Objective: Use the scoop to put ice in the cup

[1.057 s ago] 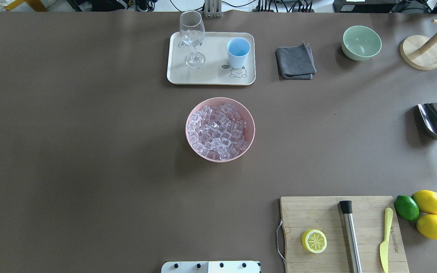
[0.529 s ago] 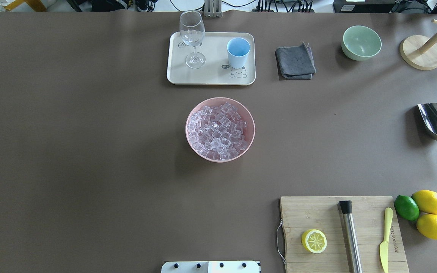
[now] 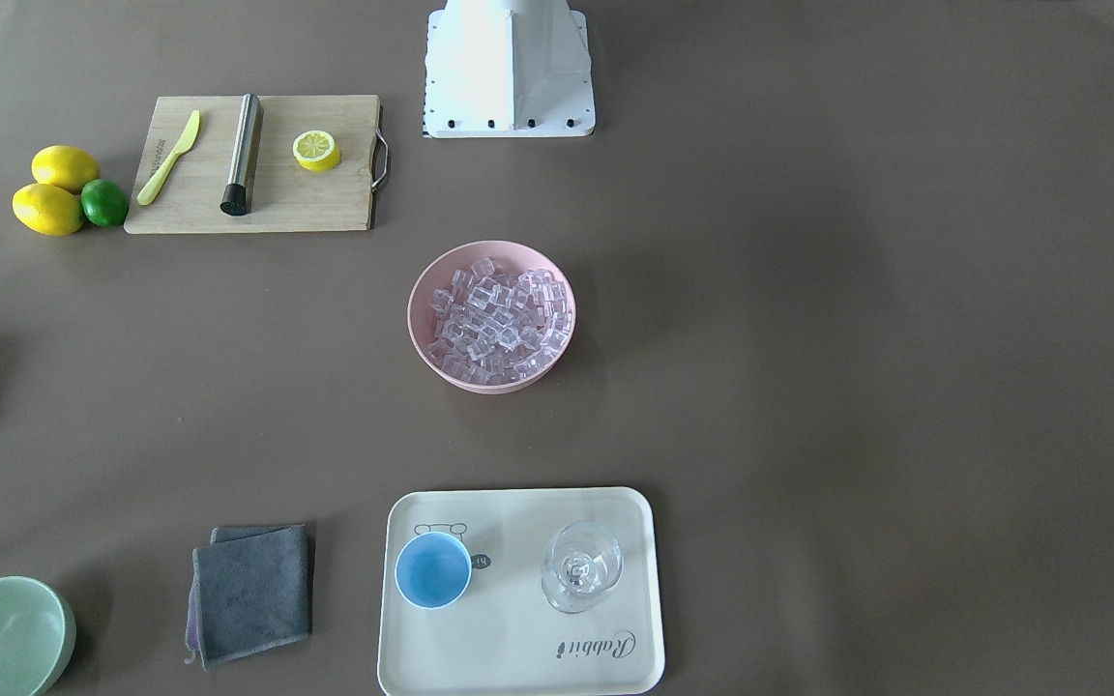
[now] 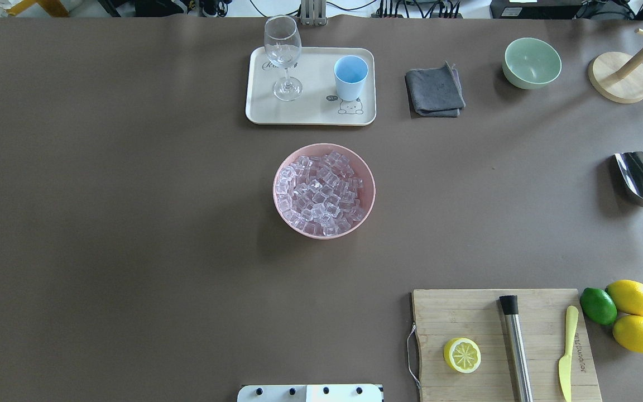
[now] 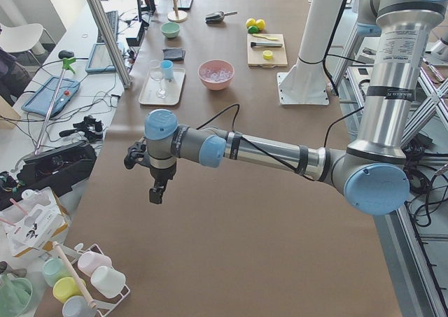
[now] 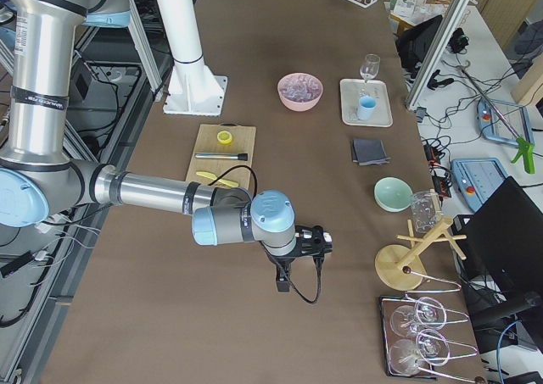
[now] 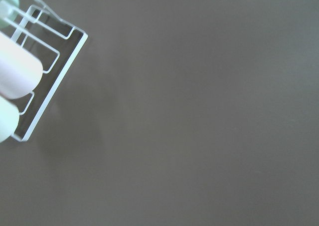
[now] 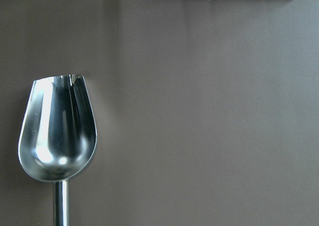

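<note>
The ice [image 4: 321, 190] fills a pink bowl [image 4: 282, 218] at the table's middle. The light-blue cup [image 4: 350, 75] stands upright on a cream tray [image 4: 310, 114] behind the bowl. The silver scoop [image 4: 642, 178] lies at the table's right edge, trough facing up; it also shows in the right wrist view [image 8: 57, 136], on the left side. My right gripper [image 6: 282, 284] hangs over the scoop's end of the table. My left gripper [image 5: 156, 194] hangs over the far left end. I cannot tell if either is open or shut.
A stemmed glass [image 4: 282, 56] shares the tray. A grey cloth [image 4: 434, 92], a pale-green bowl [image 4: 531, 62] and a wooden stand [image 4: 618, 78] sit at the back right. A cutting board [image 4: 466, 312] holds a lemon half, steel cylinder and knife; lemons and a lime [image 4: 598, 306] lie beside it.
</note>
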Controlling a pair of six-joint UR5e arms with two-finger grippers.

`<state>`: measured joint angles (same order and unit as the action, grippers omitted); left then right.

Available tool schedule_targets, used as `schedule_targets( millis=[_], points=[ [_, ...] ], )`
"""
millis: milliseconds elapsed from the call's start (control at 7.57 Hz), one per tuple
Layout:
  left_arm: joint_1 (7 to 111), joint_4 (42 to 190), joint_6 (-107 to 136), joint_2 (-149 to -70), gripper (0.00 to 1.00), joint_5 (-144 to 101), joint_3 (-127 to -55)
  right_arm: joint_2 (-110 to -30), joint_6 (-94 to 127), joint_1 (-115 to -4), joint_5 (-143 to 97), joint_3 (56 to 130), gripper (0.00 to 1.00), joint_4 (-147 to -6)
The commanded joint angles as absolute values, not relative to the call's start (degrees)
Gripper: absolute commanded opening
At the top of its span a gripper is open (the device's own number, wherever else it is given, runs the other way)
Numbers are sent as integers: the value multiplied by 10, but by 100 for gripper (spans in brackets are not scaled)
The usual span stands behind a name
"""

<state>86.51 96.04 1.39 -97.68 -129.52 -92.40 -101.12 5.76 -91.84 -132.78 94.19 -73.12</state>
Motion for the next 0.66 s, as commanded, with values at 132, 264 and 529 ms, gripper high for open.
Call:
schedule_targets(
  millis=[132, 264, 529],
  points=[
    [779, 966, -102, -1014, 99, -1296, -999, -1033, 146, -883, -1345, 912, 99, -606],
    [739, 967, -104, -1042, 99, -1296, -1007, -1048, 198, -867, -1346, 912, 99, -562],
    [699, 966, -193, -1046, 99, -1294, -1053, -1059, 312, -805, -1333, 931, 99, -499]
  ],
)
